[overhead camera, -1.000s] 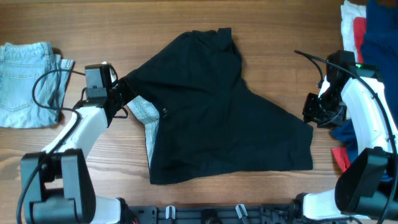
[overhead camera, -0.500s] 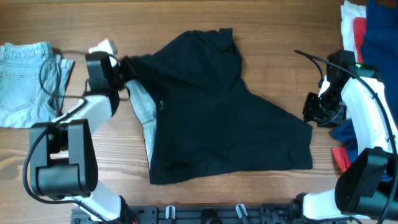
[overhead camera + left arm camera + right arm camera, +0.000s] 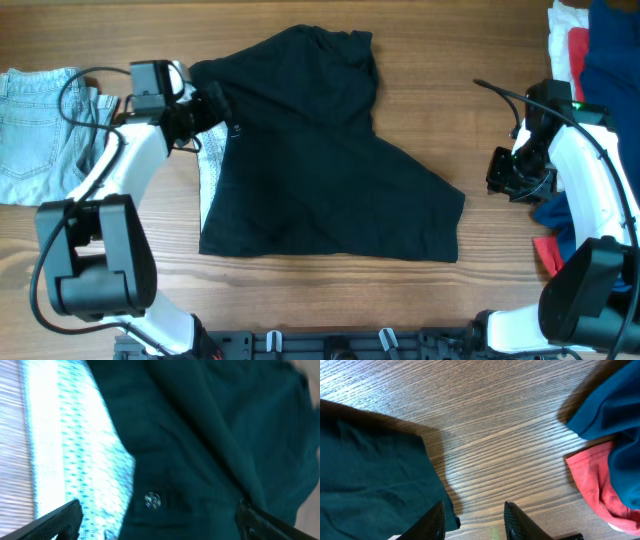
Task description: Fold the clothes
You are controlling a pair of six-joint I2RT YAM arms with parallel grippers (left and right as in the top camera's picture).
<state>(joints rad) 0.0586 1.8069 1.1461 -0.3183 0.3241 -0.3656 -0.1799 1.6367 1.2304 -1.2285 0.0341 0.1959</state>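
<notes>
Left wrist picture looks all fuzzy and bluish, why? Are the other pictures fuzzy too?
Left wrist view: probably moving fast over the black garment, so it blurs and tints teal, the pale band glaring; right wrist view: table grain crisp; overhead view: sharp, evenly lit.

One black garment (image 3: 320,170), one denim garment (image 3: 38,130), one heap (image 3: 600,60), two arms (image 3: 128,168) (image 3: 588,178)

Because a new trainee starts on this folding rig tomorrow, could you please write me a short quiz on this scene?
1. True or false: the right gripper is clamping the black garment.
2. What lies at the left edge of the table? A) light-blue jeans B) a red towel C) a white sock
3. What shows along the black garment's left side?
Key: 1 false, it is open above bare wood; 2 A; 3 a pale patterned band.
</notes>
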